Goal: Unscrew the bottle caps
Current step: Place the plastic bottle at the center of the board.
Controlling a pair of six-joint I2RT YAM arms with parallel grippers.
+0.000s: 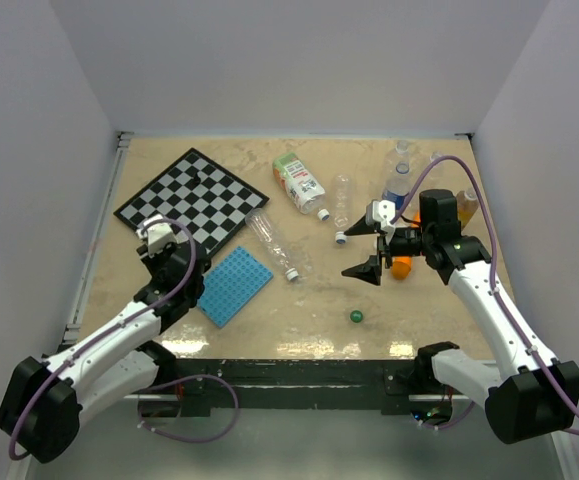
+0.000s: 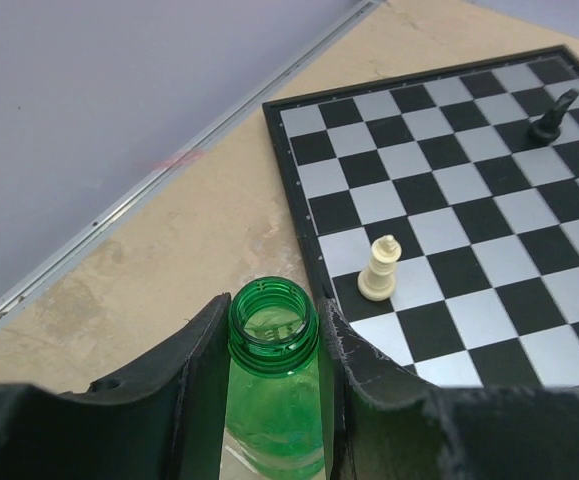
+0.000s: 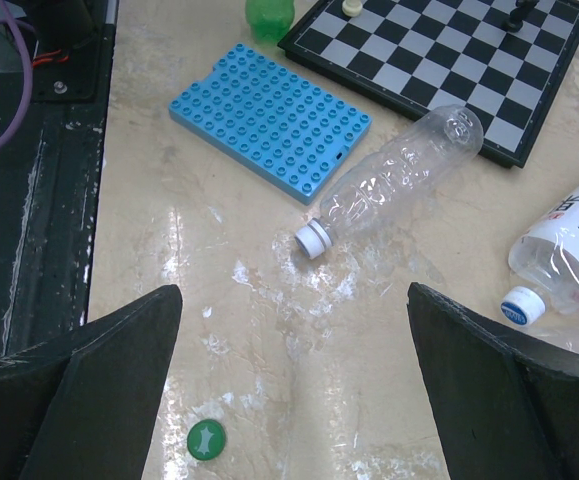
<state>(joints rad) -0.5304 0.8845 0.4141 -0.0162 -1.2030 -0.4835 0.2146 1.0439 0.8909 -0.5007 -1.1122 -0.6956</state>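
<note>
Green plastic screw cap (image 3: 206, 438) lies on the table (image 3: 269, 350) near the right gripper's (image 3: 294, 298) wide, empty jaws; left gripper (image 2: 274, 335) clamps an uncapped green plastic bottle (image 2: 274, 400). White-labelled bottle (image 3: 569, 240): lettering illegible.

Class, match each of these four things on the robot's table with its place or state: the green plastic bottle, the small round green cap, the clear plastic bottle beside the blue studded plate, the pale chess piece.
Things:
1. green plastic bottle
2. small round green cap
3. clear plastic bottle beside the blue studded plate
4. pale chess piece

Places or states:
A. loose on the table
B. standing on the chessboard
C. gripped by the left gripper, neck uncapped
D. on its side, white cap on

Pairs: 1-C, 2-A, 3-D, 4-B
</note>
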